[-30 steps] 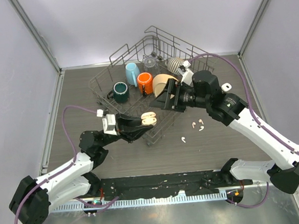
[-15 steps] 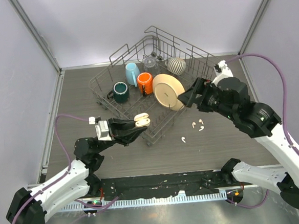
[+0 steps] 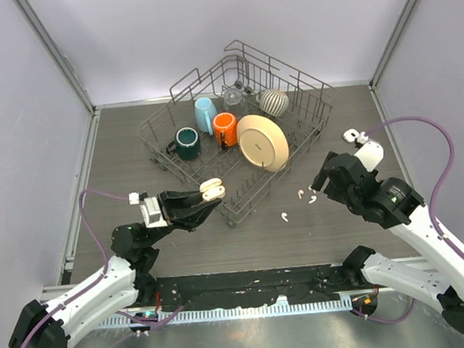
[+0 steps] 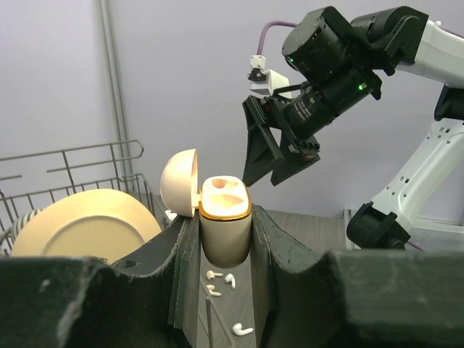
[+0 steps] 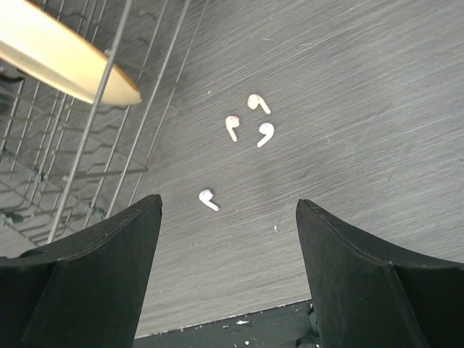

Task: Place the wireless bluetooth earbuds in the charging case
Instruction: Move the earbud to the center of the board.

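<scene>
1. While the L gripper [image 4: 225, 230] is clamped on the charging case [image 4: 225, 197], the case stands upright btwn its fingers. It is lifted off the surface [image 3: 244, 237] and hangs by the near corner of the wire dish rack [image 3: 233, 70].
2. Case: cream body w/ orange rim. The lid [image 4: 180, 181] is swung back on its hinge to one side, and two wells show on top.
3. R gripper [image 5: 227, 217]: jaws spread wide, gripping nothing. It hangs above the surface, tilted down, and the earbuds [image 5: 232, 127] lie in the gap btwn its fingers in its own wrist view.
4. Earbuds: four, small, glossy white, all lying flat on the dark wood-grain surface just off the rack's right side in the top view.
5. Three sit in a tight cluster, close but not touching. The fourth earbud [image 5: 208, 199] lies apart from them, nearer the surface's near edge.
6. Case and earbuds are apart, w/ the rack's near corner btwn them in the top view.
7. Rack contents:
   - tan plate [image 3: 262, 142] on edge
   - orange mug [image 3: 226, 128]
   - dark green mug [image 3: 187, 141]
   - lt blue cup [image 3: 205, 112]
   - clear glass [image 3: 232, 96]
   - striped bowl [image 3: 274, 101] at the back
</scene>
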Controlling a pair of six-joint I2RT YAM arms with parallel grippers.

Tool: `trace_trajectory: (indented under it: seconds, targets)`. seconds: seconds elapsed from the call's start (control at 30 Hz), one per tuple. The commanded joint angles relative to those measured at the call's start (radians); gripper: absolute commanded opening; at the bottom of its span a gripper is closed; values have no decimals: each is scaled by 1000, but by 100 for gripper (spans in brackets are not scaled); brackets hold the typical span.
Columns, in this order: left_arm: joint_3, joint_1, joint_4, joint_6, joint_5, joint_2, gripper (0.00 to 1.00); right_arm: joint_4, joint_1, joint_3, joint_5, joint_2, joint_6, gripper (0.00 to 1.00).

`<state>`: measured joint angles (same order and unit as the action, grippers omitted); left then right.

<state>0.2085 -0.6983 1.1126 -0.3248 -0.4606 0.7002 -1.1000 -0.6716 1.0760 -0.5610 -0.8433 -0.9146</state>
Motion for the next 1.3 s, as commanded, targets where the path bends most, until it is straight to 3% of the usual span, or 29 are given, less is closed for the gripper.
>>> trace_trajectory:
  seconds: [0.0,0.17,0.33,0.4,0.8,0.93,1.27]
  targets:
    - [-8,-3,73,63,-3,-33,0,-9,4,-37,-113,26,-125,80]
    - [-18,-3,76,55,-3,-57,0,50,58,-83,10,-80,-35,75]
    - [-31,-3,72,53,2,-85,0,213,240,-188,289,-108,144,70]
    - [-29,-3,56,55,2,-105,0,261,314,-214,325,-120,207,69]
    - [-23,-3,-62,82,13,-191,0,482,386,-359,409,-247,275,62]
    - [-15,-3,-95,82,-3,-206,0,522,388,-387,382,-272,261,56]
    - [-12,-3,-129,95,14,-226,0,597,405,-383,352,-418,280,51]
